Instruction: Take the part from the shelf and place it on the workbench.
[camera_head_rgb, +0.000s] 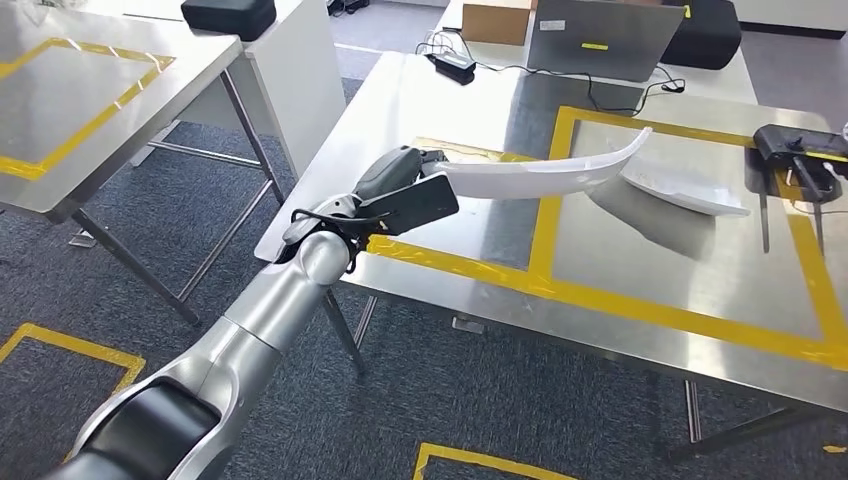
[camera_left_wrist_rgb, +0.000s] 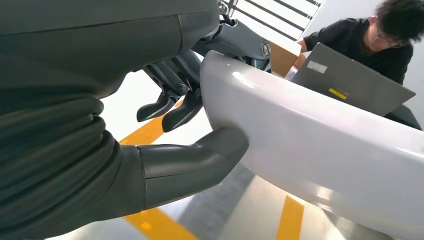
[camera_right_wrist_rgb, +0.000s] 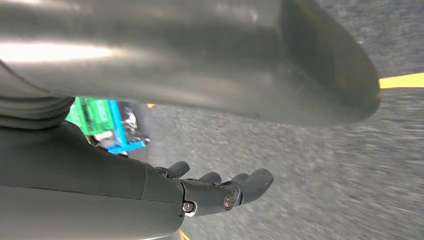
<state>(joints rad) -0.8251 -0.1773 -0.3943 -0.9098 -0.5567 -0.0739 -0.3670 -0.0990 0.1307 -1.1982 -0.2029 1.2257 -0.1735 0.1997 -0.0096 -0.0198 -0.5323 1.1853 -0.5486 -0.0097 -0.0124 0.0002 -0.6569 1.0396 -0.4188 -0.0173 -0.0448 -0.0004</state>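
My left hand (camera_head_rgb: 400, 185) grips one end of a long, curved white part (camera_head_rgb: 545, 172) and holds it out over the near left of the steel workbench (camera_head_rgb: 640, 275). The part's far end reaches above the yellow taped rectangle (camera_head_rgb: 545, 230). In the left wrist view the thumb (camera_left_wrist_rgb: 200, 160) presses under the white part (camera_left_wrist_rgb: 310, 145) while the fingers (camera_left_wrist_rgb: 172, 107) wrap its other side. A second white part (camera_head_rgb: 685, 190) lies on the bench inside the rectangle. My right hand (camera_right_wrist_rgb: 215, 192) hangs over grey carpet, fingers loosely apart, holding nothing.
A laptop (camera_head_rgb: 600, 40), a cardboard box (camera_head_rgb: 495, 20), a black bag (camera_head_rgb: 705, 35) and a power adapter (camera_head_rgb: 452, 63) stand at the bench's far edge. A black tool (camera_head_rgb: 795, 150) lies at its right. A person (camera_left_wrist_rgb: 370, 40) sits behind the laptop. Another steel table (camera_head_rgb: 80, 110) stands left.
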